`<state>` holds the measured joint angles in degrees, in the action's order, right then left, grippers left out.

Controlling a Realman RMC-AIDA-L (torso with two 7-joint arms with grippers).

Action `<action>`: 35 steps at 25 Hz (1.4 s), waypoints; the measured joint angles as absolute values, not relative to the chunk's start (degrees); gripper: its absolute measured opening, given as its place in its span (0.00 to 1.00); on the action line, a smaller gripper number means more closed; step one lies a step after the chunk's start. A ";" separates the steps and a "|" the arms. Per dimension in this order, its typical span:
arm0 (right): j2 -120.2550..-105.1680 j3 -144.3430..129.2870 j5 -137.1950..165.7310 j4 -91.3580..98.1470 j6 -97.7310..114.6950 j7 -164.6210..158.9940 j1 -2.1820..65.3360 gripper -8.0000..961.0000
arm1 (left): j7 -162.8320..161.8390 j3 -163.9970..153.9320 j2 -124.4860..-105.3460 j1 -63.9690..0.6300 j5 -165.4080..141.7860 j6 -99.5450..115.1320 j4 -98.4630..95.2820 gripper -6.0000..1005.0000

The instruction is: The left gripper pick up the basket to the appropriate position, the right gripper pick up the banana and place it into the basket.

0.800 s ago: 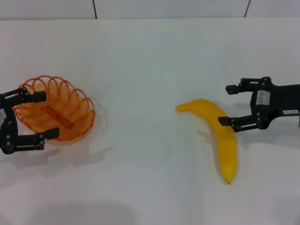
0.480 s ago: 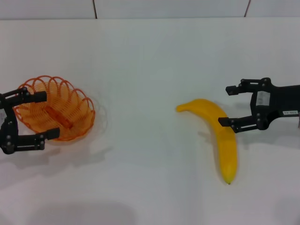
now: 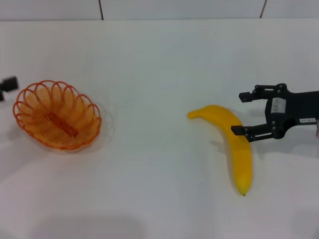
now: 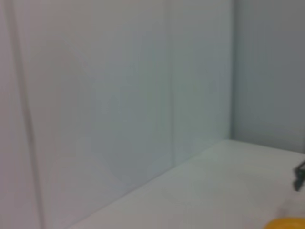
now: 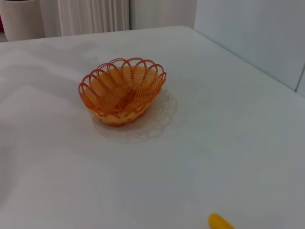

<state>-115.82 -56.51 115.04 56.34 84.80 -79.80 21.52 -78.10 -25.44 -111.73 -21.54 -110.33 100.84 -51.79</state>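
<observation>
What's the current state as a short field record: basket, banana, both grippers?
basket: the basket sits upright and empty on the table, robot's left side, nothing gripping it
banana: the banana lies flat on the robot's right side
left gripper: the left gripper barely shows at the table's left edge, apart from the basket
right gripper: the right gripper has jaws open, one fingertip over the banana's middle, not closed on it

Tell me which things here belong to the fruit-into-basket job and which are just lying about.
Job: orange wire basket; yellow curved banana; right gripper, open beside the banana; left gripper, barely showing at the table's left edge.
Lying about: nothing else on the white table.
</observation>
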 joint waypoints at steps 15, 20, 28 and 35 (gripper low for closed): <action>-115.79 -56.57 115.05 55.72 84.82 -79.80 21.72 0.91 | -98.26 -25.78 -109.25 -30.84 -133.36 90.16 -55.82 0.89; -115.73 -56.55 115.13 54.56 84.16 -79.80 22.06 0.91 | -98.16 -26.00 -109.41 -32.27 -136.83 86.80 -52.08 0.89; -115.83 -57.03 115.32 54.43 83.41 -79.80 22.09 0.91 | -97.71 -26.06 -110.11 -33.45 -140.34 83.69 -50.61 0.89; -115.79 -57.18 115.32 54.40 83.40 -79.80 22.06 0.90 | -96.14 -26.73 -110.42 -35.60 -142.27 78.91 -46.23 0.89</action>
